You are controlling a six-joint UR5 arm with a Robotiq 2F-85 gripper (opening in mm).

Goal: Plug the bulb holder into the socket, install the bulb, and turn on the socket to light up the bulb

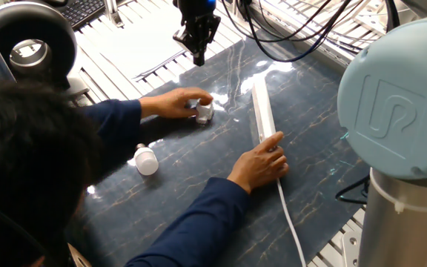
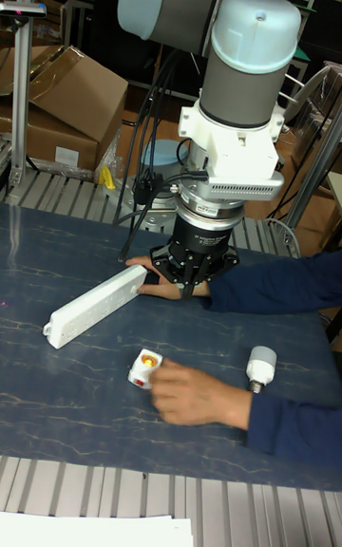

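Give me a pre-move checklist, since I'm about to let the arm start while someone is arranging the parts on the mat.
1. Workspace free of people: not ok. One hand holds the bulb holder; the other hand rests on the socket.
2. Bulb holder plugged in: not ok, it sits on the mat apart from the socket.
3. Bulb installed: not ok, it lies loose on the mat.
4. Gripper empty: ok, it hangs above the mat holding nothing.
5. Jaws open: not ok, they are closed.
6. Socket switched on: cannot tell.

cardboard boxes (image 2: pixel 71 91), keyboard (image 1: pixel 80 10), perhaps fan (image 1: pixel 30 46)
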